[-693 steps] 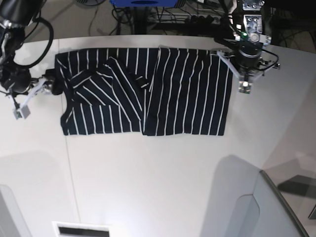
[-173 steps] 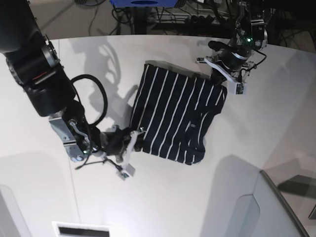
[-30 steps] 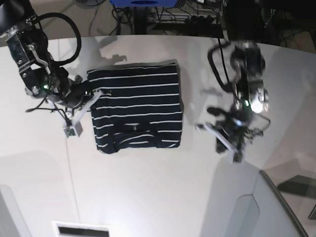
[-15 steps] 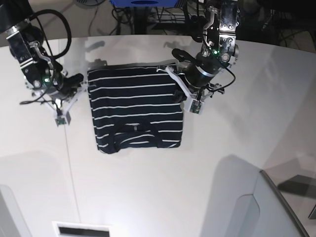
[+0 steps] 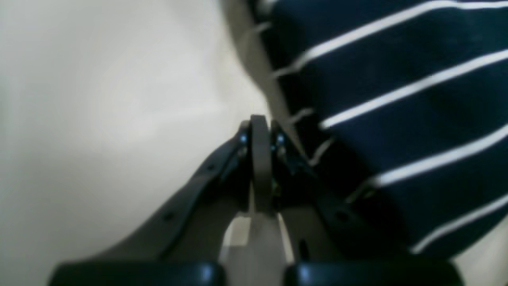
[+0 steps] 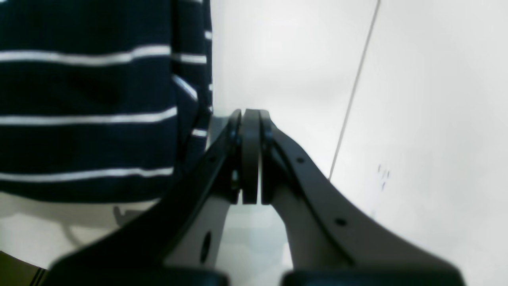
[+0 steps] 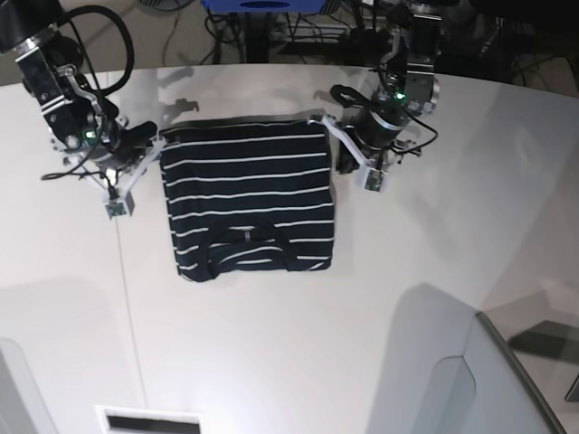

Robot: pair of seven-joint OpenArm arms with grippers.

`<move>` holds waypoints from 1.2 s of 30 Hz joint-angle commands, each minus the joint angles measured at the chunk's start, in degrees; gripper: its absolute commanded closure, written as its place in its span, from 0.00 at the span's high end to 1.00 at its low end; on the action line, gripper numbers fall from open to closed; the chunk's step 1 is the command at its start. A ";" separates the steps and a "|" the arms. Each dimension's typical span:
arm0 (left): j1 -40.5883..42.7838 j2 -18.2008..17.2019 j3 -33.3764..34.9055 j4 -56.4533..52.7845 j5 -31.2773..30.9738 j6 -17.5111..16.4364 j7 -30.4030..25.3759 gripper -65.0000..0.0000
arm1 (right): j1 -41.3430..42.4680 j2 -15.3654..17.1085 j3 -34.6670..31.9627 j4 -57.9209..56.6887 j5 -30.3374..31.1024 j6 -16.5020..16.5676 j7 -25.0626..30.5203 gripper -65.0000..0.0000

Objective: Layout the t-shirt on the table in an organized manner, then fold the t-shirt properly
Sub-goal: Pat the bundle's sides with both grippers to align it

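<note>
The t-shirt (image 7: 249, 194) lies folded into a compact striped rectangle on the table (image 7: 271, 344), collar toward the near side. My left gripper (image 7: 335, 136) is shut and empty beside the shirt's far right corner. In the left wrist view its tips (image 5: 260, 123) rest against the layered edge of the t-shirt (image 5: 397, 79). My right gripper (image 7: 154, 149) is shut and empty at the far left corner. In the right wrist view its tips (image 6: 250, 115) sit just off the edge of the t-shirt (image 6: 79, 99).
A thin dark seam (image 7: 131, 307) runs down the table left of the shirt, also seen as the seam (image 6: 353, 99) beside the right fingers. Cables and a blue object (image 7: 262, 7) lie beyond the far edge. A pale panel (image 7: 452, 380) rises at the near right.
A second ago the left arm was already over the shirt's far right corner. It edged slightly farther. The right arm shifted little. The shirt stayed put.
</note>
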 commanded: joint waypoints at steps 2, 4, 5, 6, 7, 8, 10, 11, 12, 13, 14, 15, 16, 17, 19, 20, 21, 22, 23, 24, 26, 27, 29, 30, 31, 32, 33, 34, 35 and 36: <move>-0.35 -1.03 0.02 3.21 -0.63 0.07 -1.00 0.00 | 0.30 0.47 0.32 1.28 -0.02 -0.01 0.69 0.00; -0.62 -1.21 0.02 3.39 -0.28 0.07 -1.00 0.00 | 0.30 0.47 0.32 0.84 -0.02 -0.01 0.69 0.00; -0.88 -1.21 0.02 3.30 -0.19 0.07 -1.00 0.00 | 0.30 0.38 0.32 0.66 -0.02 -0.01 0.69 0.00; -1.67 -1.21 0.11 2.77 -0.10 0.07 -1.00 0.00 | 0.30 0.12 0.32 0.31 -0.02 0.17 0.69 0.00; -2.29 -1.21 0.11 1.89 -0.10 0.07 -1.00 0.00 | 0.39 -0.50 0.32 -0.04 -0.02 0.87 0.69 0.00; -3.08 -1.21 0.46 0.58 -0.10 0.07 -1.09 0.00 | 0.39 -0.85 0.32 -0.21 -0.02 2.01 0.69 0.00; -4.66 -1.21 0.81 -1.80 -0.10 0.07 -1.35 0.00 | 0.13 -1.20 0.32 -0.30 -0.02 3.68 0.60 0.00; -5.63 -1.03 0.81 -3.03 -0.10 0.07 -1.35 0.00 | 0.04 -1.55 0.32 -0.30 -0.02 4.47 0.51 0.00; -6.51 -0.94 0.90 -4.17 -0.10 0.07 -1.35 0.00 | -0.23 -2.25 0.32 -0.30 -0.02 5.09 0.42 0.00; -7.39 -0.94 0.90 -5.40 -0.10 0.07 -1.44 0.00 | -0.84 -2.61 0.32 -0.21 -0.10 5.62 0.42 0.00; -8.35 -0.94 0.90 -6.28 -0.10 0.07 -1.44 0.00 | -1.28 -2.69 0.32 0.05 -0.10 5.88 0.42 0.00; -9.32 -0.94 0.90 -7.16 -0.10 0.07 -1.44 0.00 | -1.54 -2.78 0.32 0.22 -0.02 6.06 0.42 0.00; -10.20 -0.94 0.90 -8.04 -0.10 0.07 -1.44 0.00 | -1.81 -2.87 0.32 0.22 -0.02 6.41 0.42 0.00; -11.08 -0.94 0.90 -8.92 -0.10 0.07 -1.44 0.00 | -2.34 -2.96 0.32 0.14 -0.02 6.41 0.42 0.00; -12.57 -0.94 0.90 -10.24 -0.10 0.07 -1.44 0.00 | -2.95 -3.05 0.32 0.14 -0.02 6.41 0.42 0.00; -13.10 -0.94 0.90 -10.76 -0.10 0.07 -1.44 0.00 | -3.21 -3.05 0.32 0.14 -0.02 6.41 0.42 0.00; -13.54 -0.94 0.90 -11.03 -0.10 0.07 -1.44 0.00 | -3.39 -3.05 0.32 0.14 -0.02 6.41 0.42 0.00; -13.81 -0.94 0.90 -11.12 -0.10 0.07 -1.44 0.00 | -3.39 -3.05 0.32 0.14 -0.02 6.41 0.42 0.00; -13.89 -0.85 0.90 -11.12 -0.10 0.07 -1.44 0.00 | -3.39 -3.05 0.32 0.05 -0.02 6.41 0.42 0.00; -13.98 -0.85 0.90 -11.12 -0.10 0.07 -1.44 0.00 | -3.39 -3.05 0.32 -0.13 -0.02 6.41 0.42 0.00; -14.07 -0.85 0.90 -11.12 -0.10 0.07 -1.44 0.00 | -3.30 -3.05 0.40 -0.21 -0.02 6.41 0.42 0.00; -14.07 -0.85 0.90 -11.12 -0.19 0.07 -1.44 0.00 | -3.30 -3.05 0.40 -0.04 -0.02 6.41 0.42 0.00; -14.24 -0.85 0.90 -11.12 -0.10 0.07 -1.44 0.00 | -3.39 -3.05 0.32 0.05 -0.02 6.41 0.42 0.00; -14.77 -0.77 0.90 -11.12 -0.10 0.07 -1.44 0.00 | -3.39 -3.13 0.32 0.14 -0.02 6.41 0.42 0.00; -15.12 -0.77 0.90 -11.29 -0.10 0.07 -1.44 0.00 | -3.48 -3.22 0.32 0.14 -0.02 6.41 0.42 0.00; -15.48 -0.77 0.90 -11.56 -0.10 0.07 -1.44 0.00 | -3.48 -3.66 0.23 0.14 -0.02 6.41 0.42 0.00; -15.74 -0.77 0.90 -12.17 -0.37 0.07 -1.44 0.00 | -3.57 -4.10 0.23 0.14 -0.02 6.41 0.25 0.00; -16.27 -0.77 0.90 -12.79 -0.45 0.07 -1.44 0.00 | -3.57 -4.45 0.23 0.14 -0.02 6.50 -0.72 0.00; -17.32 -0.77 0.90 -13.49 -0.54 0.07 -1.44 0.00 | -3.57 -4.72 0.23 0.14 -0.02 6.50 -1.86 0.00; -17.76 -0.77 0.90 -14.28 -0.54 0.07 -1.44 0.00 | -3.57 -4.80 0.23 0.22 -0.02 6.50 -2.30 0.00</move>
